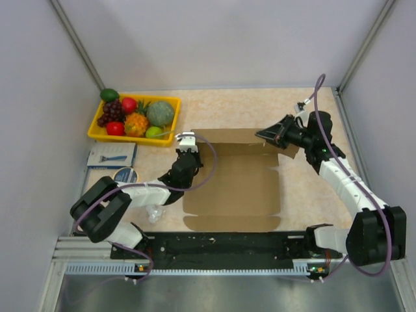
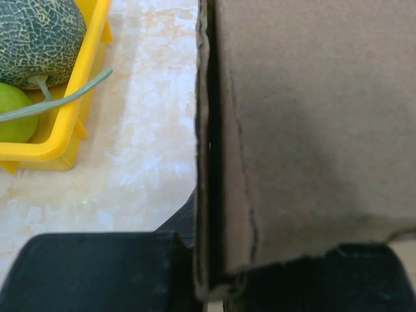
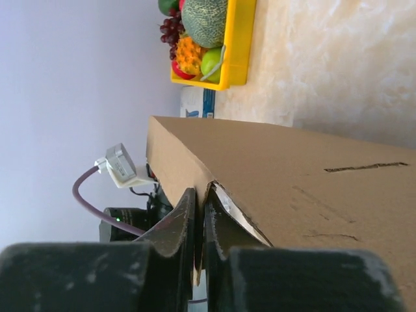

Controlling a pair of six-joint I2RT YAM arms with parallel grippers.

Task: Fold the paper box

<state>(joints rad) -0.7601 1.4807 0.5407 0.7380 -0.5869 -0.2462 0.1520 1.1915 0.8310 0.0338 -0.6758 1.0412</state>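
Observation:
The paper box (image 1: 234, 185) is a plain brown cardboard sheet lying mostly flat mid-table, with its left and back-right flaps raised. My left gripper (image 1: 188, 151) is shut on the upright left flap. In the left wrist view the cardboard (image 2: 312, 130) stands edge-on between the black fingers (image 2: 97, 273), at my left gripper (image 2: 211, 286). My right gripper (image 1: 273, 134) is shut on the back-right flap. In the right wrist view its jaws (image 3: 200, 218) pinch the edge of the cardboard (image 3: 292, 175).
A yellow tray (image 1: 177, 112) of fruit stands at the back left, and also shows as the tray (image 2: 65, 123) and the tray (image 3: 237, 39). A blue-white packet (image 1: 112, 155) and a round disc (image 1: 125, 175) lie left of the box. Walls close in the left, back and right.

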